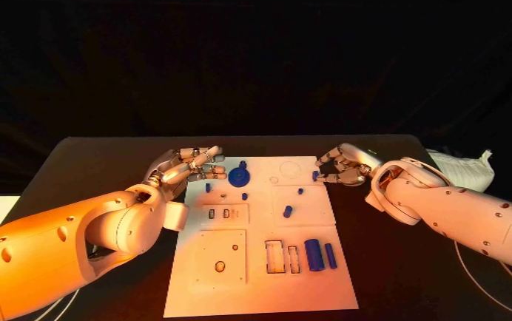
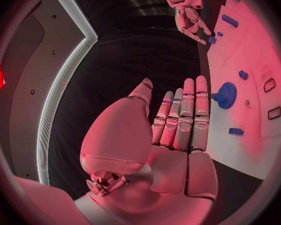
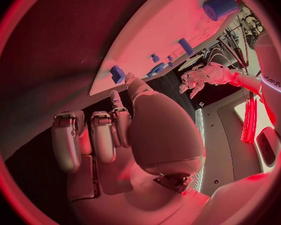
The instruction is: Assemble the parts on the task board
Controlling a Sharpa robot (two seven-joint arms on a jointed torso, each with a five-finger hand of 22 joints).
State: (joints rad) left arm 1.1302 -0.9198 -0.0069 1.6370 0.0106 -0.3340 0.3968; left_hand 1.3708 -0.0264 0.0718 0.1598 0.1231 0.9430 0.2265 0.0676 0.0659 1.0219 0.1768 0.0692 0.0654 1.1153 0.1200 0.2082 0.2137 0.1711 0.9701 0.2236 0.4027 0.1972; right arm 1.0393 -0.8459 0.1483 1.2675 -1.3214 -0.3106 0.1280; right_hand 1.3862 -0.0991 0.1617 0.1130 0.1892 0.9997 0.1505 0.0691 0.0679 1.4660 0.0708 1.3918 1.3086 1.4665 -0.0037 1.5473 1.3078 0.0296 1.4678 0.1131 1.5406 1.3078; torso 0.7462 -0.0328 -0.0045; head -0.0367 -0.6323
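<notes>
Task board [image 1: 261, 284] lies centred on the black worktop [image 1: 106, 166]. Left hand [image 1: 190, 166] hovers at its far-left edge, fingers [image 2: 185, 116] straight, apart, holding nothing. Right hand [image 1: 343, 166] sits at the far-right edge — fingers hover near a small blue part [image 1: 316, 176]. Blue gear [image 1: 239, 177] rests far-centre on the board; blue cylinder [image 1: 314, 254] sits beside a near-right slot.

Right hand [image 1: 343, 166] at task board [image 1: 261, 291] far corner: contact between fingertips and small blue part [image 1: 316, 176] too small to tell. Board's near edge in view.
</notes>
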